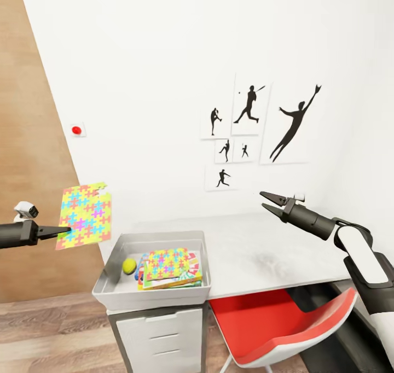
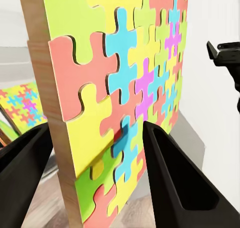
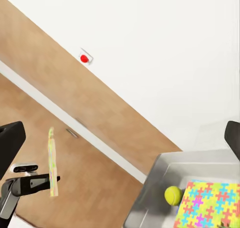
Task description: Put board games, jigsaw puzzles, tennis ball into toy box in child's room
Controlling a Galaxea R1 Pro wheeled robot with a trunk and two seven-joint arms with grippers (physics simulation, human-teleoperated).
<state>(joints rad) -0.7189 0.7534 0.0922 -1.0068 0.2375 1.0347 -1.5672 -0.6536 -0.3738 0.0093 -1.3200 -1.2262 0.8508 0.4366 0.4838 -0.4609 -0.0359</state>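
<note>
My left gripper (image 1: 64,231) is shut on the lower edge of a multicoloured jigsaw puzzle (image 1: 85,215), holding it upright in the air left of the toy box (image 1: 153,298). In the left wrist view this jigsaw puzzle (image 2: 120,97) sits between the two black fingers (image 2: 175,183). Inside the box lie the tennis ball (image 1: 129,266) and a second jigsaw puzzle (image 1: 166,263) on top of stacked board games (image 1: 195,274). My right gripper (image 1: 269,203) hangs open over the table (image 1: 262,252), holding nothing. The right wrist view shows the tennis ball (image 3: 173,195), the boxed puzzle (image 3: 210,205) and the held puzzle (image 3: 51,160) edge-on.
The toy box sits at the table's left end, above white drawers (image 1: 158,334). A red chair (image 1: 279,321) is tucked under the table to the right. Black player silhouettes (image 1: 257,127) and a red button (image 1: 76,129) are on the white wall. A wooden panel (image 1: 27,143) stands at left.
</note>
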